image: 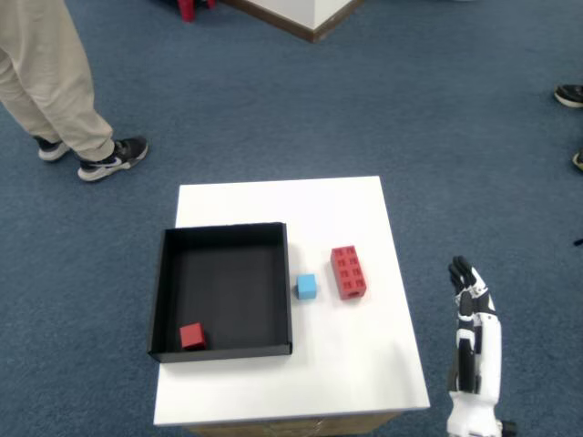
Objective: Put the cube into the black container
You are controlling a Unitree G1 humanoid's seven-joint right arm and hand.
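A small light-blue cube (306, 287) sits on the white table (301, 205), just right of the black container (221, 291). The container is an open square tray with a red cube (191, 336) in its front left corner. My right hand (471, 309) is off the table's right edge, well right of the blue cube, fingers straight and apart, holding nothing.
A red studded brick (347, 271) lies right of the blue cube. A person's legs and shoes (64, 100) stand on the blue carpet at the upper left. More shoes (569, 94) show at the right edge.
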